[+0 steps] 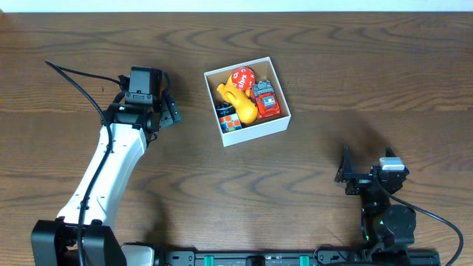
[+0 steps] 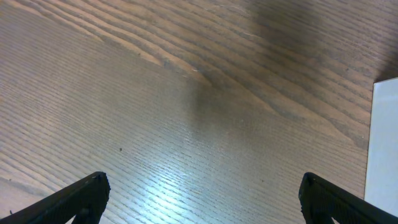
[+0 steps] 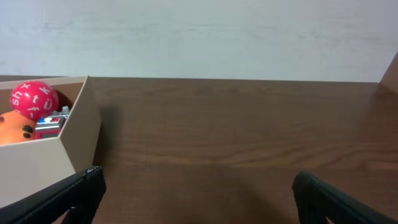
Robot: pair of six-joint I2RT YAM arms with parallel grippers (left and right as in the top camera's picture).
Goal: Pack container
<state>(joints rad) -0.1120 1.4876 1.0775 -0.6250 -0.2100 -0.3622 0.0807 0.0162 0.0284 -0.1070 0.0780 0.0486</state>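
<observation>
Overhead, the container [image 1: 255, 131] sits just above frame centre on the bench [image 1: 355, 89], holding a red ball [image 1: 242, 77], yellow duck [image 1: 240, 102], red car [image 1: 266, 100] and colour cube [image 1: 227, 118]. The left tool [image 1: 174, 112] hangs just left of it, wide and empty. The right tool [image 1: 346, 174], lower right, is likewise wide. No toy lies loose, so packing looks finished; the next move only needs both arms drawn clear.
</observation>
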